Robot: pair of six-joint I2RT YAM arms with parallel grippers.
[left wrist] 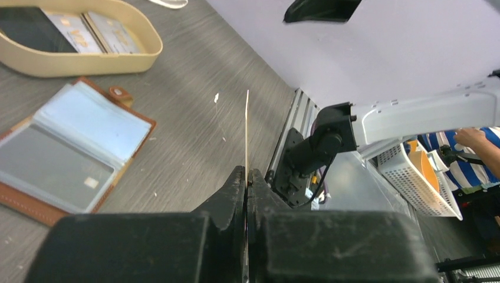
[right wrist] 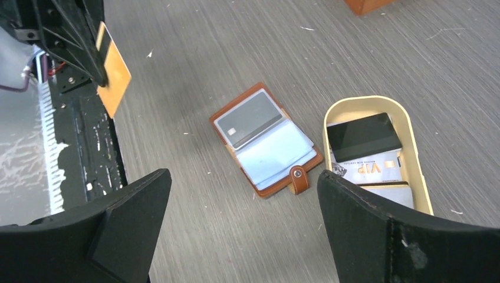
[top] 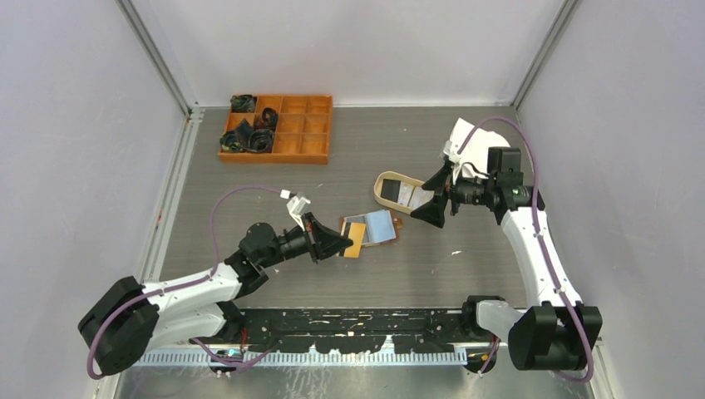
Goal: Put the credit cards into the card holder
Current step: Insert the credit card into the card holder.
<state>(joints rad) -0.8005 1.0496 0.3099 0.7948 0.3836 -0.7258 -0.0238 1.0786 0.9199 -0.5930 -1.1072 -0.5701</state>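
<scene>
The card holder [top: 380,226] lies open and flat on the table, brown leather with clear pockets, and a dark grey card [right wrist: 247,118] sits in one pocket. My left gripper [top: 337,243] is shut on a gold-orange credit card [top: 356,240], held above the table just left of the holder; the left wrist view shows that card [left wrist: 247,130] edge-on between the closed jaws. More credit cards lie in the oval tan tray [right wrist: 365,101]: a black one [right wrist: 362,135] and a white VIP one [right wrist: 371,168]. My right gripper [right wrist: 243,177] hangs open and empty over the table beside the tray.
An orange compartment box [top: 278,126] with black items in its left cells stands at the back left. White walls and metal rails enclose the table. The tray [top: 384,193] sits just behind and right of the card holder.
</scene>
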